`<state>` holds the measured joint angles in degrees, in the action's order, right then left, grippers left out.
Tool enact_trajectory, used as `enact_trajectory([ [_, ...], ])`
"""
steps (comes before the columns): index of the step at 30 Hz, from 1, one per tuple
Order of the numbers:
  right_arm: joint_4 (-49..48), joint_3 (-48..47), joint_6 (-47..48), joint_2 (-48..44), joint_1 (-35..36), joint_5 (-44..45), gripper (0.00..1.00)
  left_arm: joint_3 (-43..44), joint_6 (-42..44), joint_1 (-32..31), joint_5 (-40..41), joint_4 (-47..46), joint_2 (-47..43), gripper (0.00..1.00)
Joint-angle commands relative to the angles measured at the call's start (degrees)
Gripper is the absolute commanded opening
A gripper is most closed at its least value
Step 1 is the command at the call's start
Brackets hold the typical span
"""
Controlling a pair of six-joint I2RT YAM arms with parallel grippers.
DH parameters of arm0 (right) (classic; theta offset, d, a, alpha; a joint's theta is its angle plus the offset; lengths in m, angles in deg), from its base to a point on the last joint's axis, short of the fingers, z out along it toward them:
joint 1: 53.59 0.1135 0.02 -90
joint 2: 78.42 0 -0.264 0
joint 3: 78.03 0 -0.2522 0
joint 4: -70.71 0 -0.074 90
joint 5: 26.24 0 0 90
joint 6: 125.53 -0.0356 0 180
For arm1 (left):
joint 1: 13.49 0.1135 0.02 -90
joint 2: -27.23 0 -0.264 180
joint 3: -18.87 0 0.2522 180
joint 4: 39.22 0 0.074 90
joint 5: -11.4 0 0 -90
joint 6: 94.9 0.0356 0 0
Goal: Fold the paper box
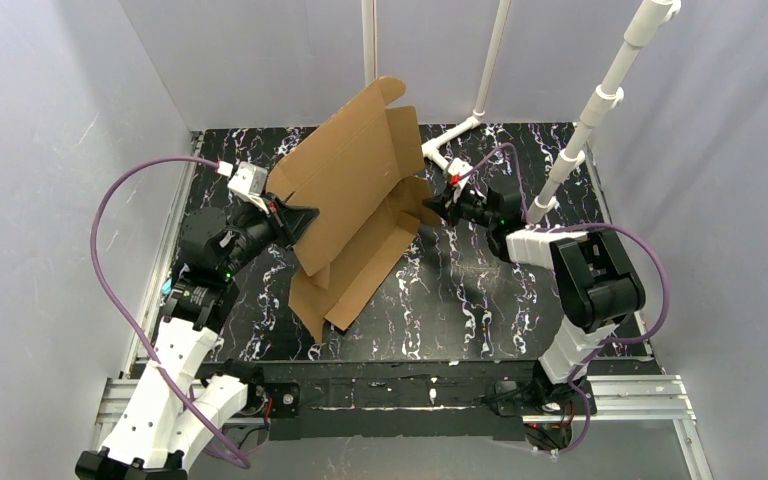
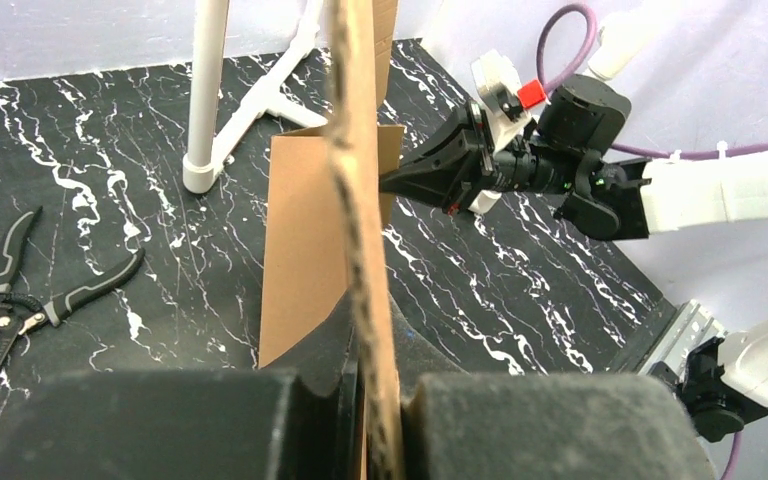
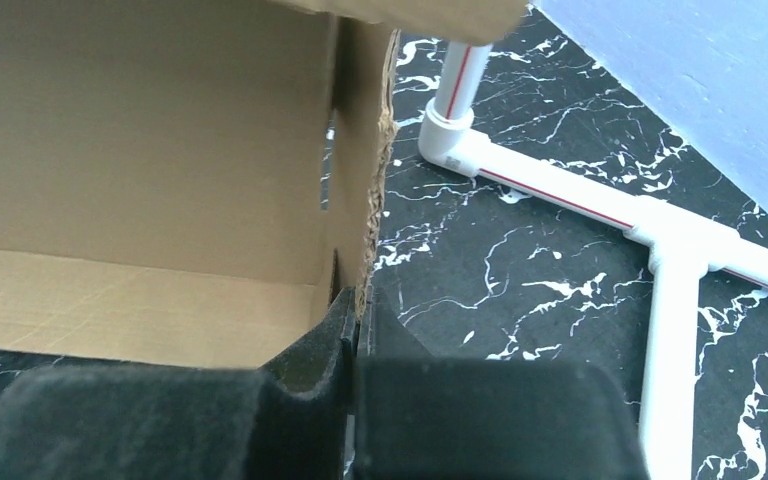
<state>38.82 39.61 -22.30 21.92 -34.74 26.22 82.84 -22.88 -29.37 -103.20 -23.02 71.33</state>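
While both arms pinch it, the paper box (image 1: 350, 200) is no box yet. It's a part-creased blank, so the fold looks early to mid.

Top view: the blank stands tilted over the table (image 1: 480, 300) middle, toward the far edge, w/ its lower flap reaching for the near edge. The left gripper (image 1: 295, 215) is clamped on its left side. The right gripper (image 1: 438, 207) is closed on a flap at its right. Next move, prob: swing a side wall up along its crease. That needs both arms moving together, since the board hangs between them and could tear or slip.

Left wrist view: the left gripper (image 2: 380, 400) is squeezed tight on the paper box (image 2: 360, 200), seen edge-on and rising between the pads. Opposite, the right gripper (image 2: 392, 183) tip meets a flap. Pliers (image 2: 30, 290) lie on the table, well apart from the board.

Right wrist view: the right gripper (image 3: 358, 320) has its jaws shut on the ragged corrugated edge of a side flap. The inner panels of the paper box (image 3: 140, 150) lie to the left. A white pipe stand (image 3: 560, 190) sits near, apart from the flap.
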Motion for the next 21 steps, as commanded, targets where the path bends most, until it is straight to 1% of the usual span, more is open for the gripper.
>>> enact_trajectory([
  [1, -3.7, 3.9, 2.8, -4.2, 2.6, 1.7, 0.01, -1.9, -2.4, 0.1, -2.4, -1.0, -0.1, 0.0],
  [5, -1.9, 5.9, 5.1, -5.9, 4.4, 1.9, 0.01, -3.0, -1.9, 0.1, -2.4, -0.4, -1.3, 0.0],
  [8, -0.6, 5.6, 5.2, -6.2, 5.0, 0.9, 0.01, -3.0, 0.4, 0.1, -3.1, 2.2, -2.0, 0.0],
  [10, 1.0, 4.3, 4.7, -6.0, 5.0, -0.6, 0.09, -2.9, 1.9, 0.1, -3.5, 4.2, -2.5, 0.0],
  [13, 4.5, 1.7, 4.2, -5.0, 5.0, -3.9, 0.25, -1.9, 4.8, 0.1, -3.8, 8.3, -2.9, 0.0],
  [18, 13.2, -2.6, 4.9, -3.7, 4.9, -13.2, 0.39, -0.1, 8.9, 0.1, -4.2, 14.0, -2.6, 0.0],
  [21, 20.0, -5.5, 7.3, -4.0, 4.8, -16.0, 0.49, 0.2, 10.6, 0.1, -3.9, 15.7, -2.8, 0.0],
])
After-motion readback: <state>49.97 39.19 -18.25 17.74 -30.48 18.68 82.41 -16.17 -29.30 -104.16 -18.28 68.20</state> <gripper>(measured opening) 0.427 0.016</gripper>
